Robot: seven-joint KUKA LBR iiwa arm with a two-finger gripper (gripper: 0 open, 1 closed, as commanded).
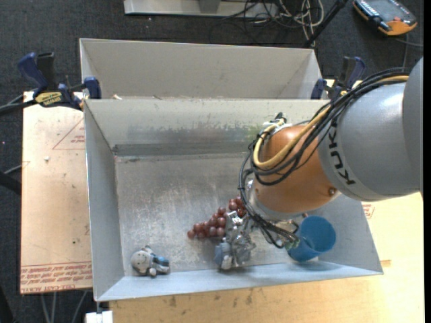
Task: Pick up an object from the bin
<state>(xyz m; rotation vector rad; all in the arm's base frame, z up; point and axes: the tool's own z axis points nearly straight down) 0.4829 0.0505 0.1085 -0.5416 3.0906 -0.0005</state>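
The thing nearest the gripper is a small blue-and-grey lump [227, 255], perhaps a toy figure, though its shape is too jumbled to name. It lies on the bin floor in the lower middle of the frame, close to the near wall. The gripper [237, 239] hangs just above it and a touch to the upper right, so by my reading the lump sits slightly down and left of the tool's tip. I can make out no clear long axis on the lump.

Whether the gripper is spread or pressed together I cannot tell, since the metal parts at its tip merge with the clutter beneath, and nothing can be seen pinched in it.

Just to the upper left of the lump, touching or nearly so, lies a bunch of dark red grapes [211, 226]. Its length runs from lower left to upper right, with the upper right end tucked under the tool. A short descent could therefore meet either thing, and the small offset will likely decide which.

Further out, a blue cup [316, 237] rests on its side at the lower right, beside the orange cover [293, 173] on the wrist. A small pale doll [149, 262] lies well apart in the lower left corner of the grey bin [101, 200]
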